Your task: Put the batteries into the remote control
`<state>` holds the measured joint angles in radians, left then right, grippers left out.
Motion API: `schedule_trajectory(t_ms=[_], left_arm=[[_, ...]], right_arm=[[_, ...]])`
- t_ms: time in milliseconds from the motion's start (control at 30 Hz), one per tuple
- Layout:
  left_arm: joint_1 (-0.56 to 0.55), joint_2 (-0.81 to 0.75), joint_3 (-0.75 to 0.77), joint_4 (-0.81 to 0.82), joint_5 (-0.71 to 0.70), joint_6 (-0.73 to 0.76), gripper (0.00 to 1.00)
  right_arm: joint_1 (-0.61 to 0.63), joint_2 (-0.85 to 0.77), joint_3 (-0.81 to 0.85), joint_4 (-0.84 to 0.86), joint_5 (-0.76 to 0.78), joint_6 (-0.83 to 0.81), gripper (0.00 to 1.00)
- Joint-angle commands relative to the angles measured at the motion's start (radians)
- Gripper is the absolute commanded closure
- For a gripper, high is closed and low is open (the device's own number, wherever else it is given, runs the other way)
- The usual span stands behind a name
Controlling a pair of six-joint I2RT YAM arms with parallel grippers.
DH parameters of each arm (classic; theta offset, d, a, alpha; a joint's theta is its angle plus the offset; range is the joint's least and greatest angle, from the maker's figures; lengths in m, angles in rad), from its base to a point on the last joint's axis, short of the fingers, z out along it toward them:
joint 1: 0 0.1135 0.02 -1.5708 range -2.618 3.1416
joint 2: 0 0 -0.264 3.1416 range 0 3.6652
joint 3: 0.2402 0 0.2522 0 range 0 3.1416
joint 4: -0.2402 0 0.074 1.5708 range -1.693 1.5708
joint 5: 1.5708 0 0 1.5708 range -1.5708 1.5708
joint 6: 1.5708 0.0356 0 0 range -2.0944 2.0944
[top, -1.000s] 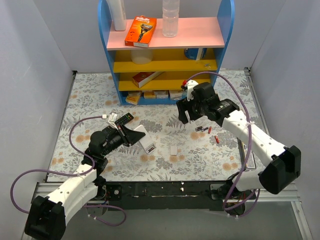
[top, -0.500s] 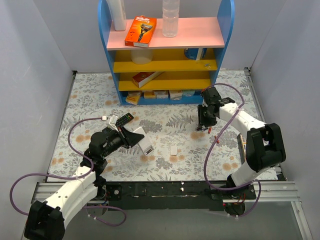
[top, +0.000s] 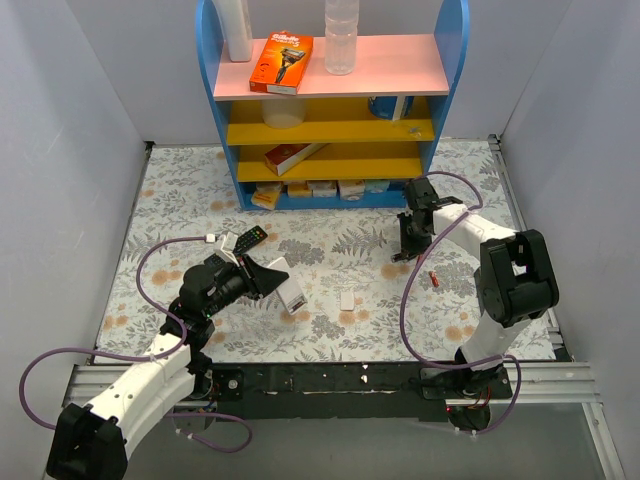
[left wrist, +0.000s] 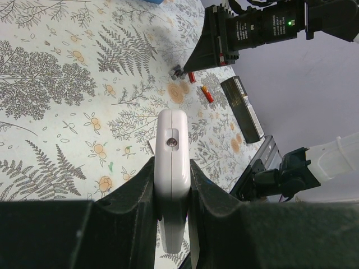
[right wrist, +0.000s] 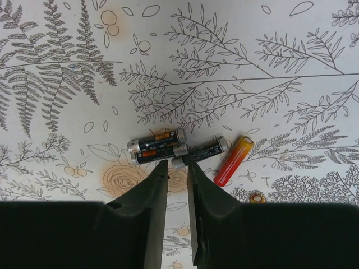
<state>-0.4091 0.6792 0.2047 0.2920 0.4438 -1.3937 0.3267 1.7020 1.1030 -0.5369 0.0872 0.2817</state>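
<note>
Left tool: clamped on the remote control, which is held above the left half of the surface.
Right tool: fingers a narrow gap apart, gripping nothing, tips down at three dark batteries lying on the right half. An orange-red battery lies just beside them.

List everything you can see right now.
batteries: at least five, three dark, two orange-red, mat, by right gripper
remote: one, white, in left gripper
black remote: one, mat, left
flat piece: one, white, mid-mat
shelf: one, blue, pink, yellow, rear
razor box: one, orange, shelf top
bottles: two, clear and white, shelf top
left gripper: one, black, shut on remote
right gripper: one, black, fingers narrowly apart over batteries
</note>
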Motion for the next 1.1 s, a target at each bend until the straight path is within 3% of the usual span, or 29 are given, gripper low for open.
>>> schedule_trajectory(t_ms=[0,533,867,1067], left_arm=[[-0.002,-0.004,0.029,0.009,-0.002,0.013,1.0],[-0.004,0.017,0.03,0.021,0.015,0.01,1.0],[-0.004,0.023,0.029,0.024,0.021,0.004,1.0],[-0.005,0.028,0.035,0.019,0.029,0.004,1.0]], right_arm=[[-0.006,0.03,0.037,0.037,0.014,-0.03,0.73],[-0.005,0.041,0.014,0.052,-0.049,-0.167,0.73],[-0.005,-0.016,0.037,0.069,-0.04,-0.269,0.57],[-0.006,-0.018,0.009,0.124,-0.11,-0.279,0.56]])
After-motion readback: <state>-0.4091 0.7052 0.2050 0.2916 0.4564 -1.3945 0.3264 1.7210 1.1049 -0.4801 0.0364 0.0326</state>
